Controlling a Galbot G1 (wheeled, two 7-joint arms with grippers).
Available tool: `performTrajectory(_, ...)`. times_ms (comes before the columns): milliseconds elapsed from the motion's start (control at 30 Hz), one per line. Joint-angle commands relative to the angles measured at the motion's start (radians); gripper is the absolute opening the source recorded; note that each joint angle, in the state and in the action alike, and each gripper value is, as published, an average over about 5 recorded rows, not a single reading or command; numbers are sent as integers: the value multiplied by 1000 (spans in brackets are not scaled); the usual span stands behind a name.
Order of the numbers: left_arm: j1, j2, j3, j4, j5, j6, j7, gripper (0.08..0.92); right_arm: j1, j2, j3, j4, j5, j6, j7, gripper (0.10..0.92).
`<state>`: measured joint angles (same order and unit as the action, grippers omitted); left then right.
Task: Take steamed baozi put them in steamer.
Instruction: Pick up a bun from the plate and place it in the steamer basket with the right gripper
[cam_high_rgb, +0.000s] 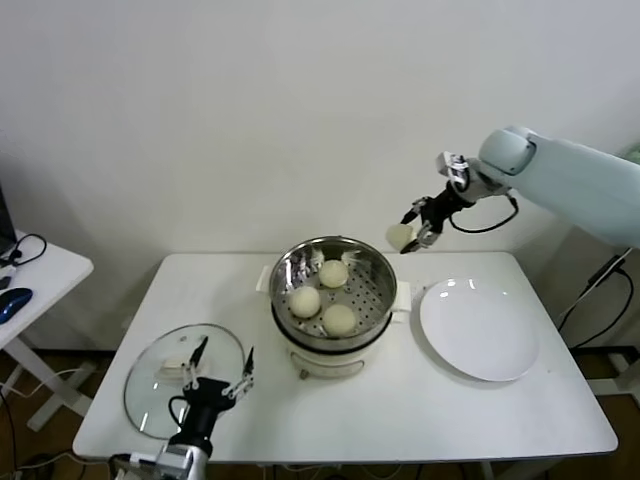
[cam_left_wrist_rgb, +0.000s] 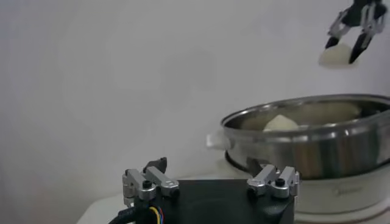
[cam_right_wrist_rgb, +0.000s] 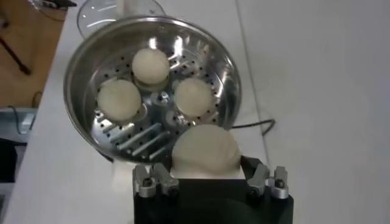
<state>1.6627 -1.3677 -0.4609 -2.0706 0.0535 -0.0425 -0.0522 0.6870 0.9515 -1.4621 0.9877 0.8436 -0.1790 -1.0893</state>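
Note:
The shiny steel steamer (cam_high_rgb: 379, 279) stands mid-table on its white pot base, with three cream-white baozi (cam_high_rgb: 339, 318) on its perforated bottom. A further baozi (cam_high_rgb: 399, 236) hangs in the air just beyond the steamer's far right rim, and my right gripper (cam_high_rgb: 416, 232) is shut on it. From the right wrist, that baozi (cam_right_wrist_rgb: 205, 150) fills the space between the fingers, with the steamer (cam_right_wrist_rgb: 80, 61) and its three buns (cam_right_wrist_rgb: 150, 64) below. My left gripper (cam_high_rgb: 219, 372) stands open near the table's front left, over the glass lid.
A flat glass lid (cam_high_rgb: 150, 385) lies at the front left of the white table (cam_high_rgb: 430, 415). A white plate (cam_high_rgb: 480, 330) sits right of the steamer. A side table (cam_high_rgb: 45, 275) with cables stands at the far left.

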Motion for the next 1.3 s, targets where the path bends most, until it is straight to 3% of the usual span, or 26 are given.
performTrajectory(33,8,-1,7,-34,-8,1,2,823,28,154,-152,44,146,-34,32,729)
performTrajectory(633,-2,1,-21,-14,-35,-4,4,823,-93,195,-155,-3,-4,-18,34,729)
performTrajectory(1300,-4,-4,-16,1,-30,-7,4,823,-150,195,-98,-41,-58,-16,53,729)
